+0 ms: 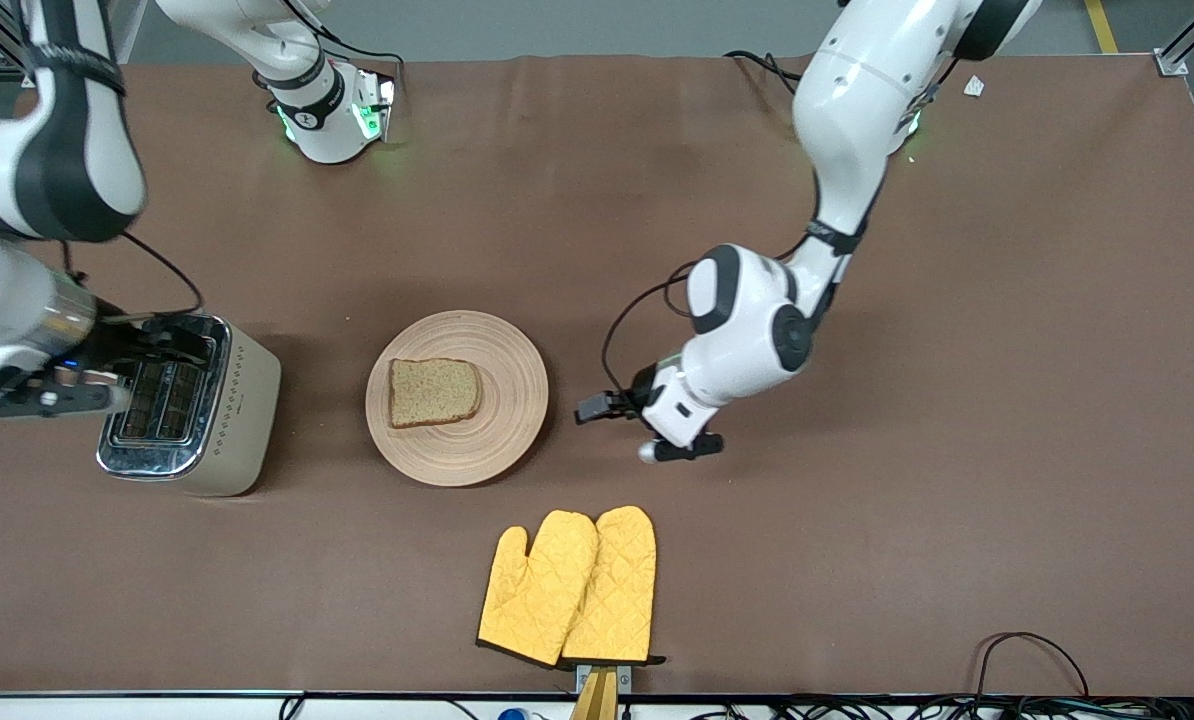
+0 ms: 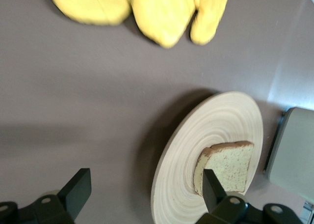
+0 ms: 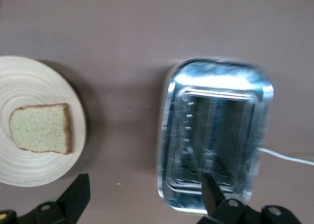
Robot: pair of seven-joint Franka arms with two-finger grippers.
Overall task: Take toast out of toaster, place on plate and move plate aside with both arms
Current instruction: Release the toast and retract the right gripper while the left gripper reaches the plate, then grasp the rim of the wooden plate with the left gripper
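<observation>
The toast lies flat on the round light-wood plate in the middle of the table. My left gripper is open and empty, low beside the plate on the left arm's end. In the left wrist view the plate's rim lies between its spread fingers, with the toast past one fingertip. My right gripper is open and empty over the toaster. The right wrist view shows the plate and the toast off to the side.
A beige and chrome toaster stands beside the plate toward the right arm's end, its slots looking empty; its side shows in the left wrist view. Two yellow quilted oven mitts lie nearer the front camera than the plate; they also show in the left wrist view.
</observation>
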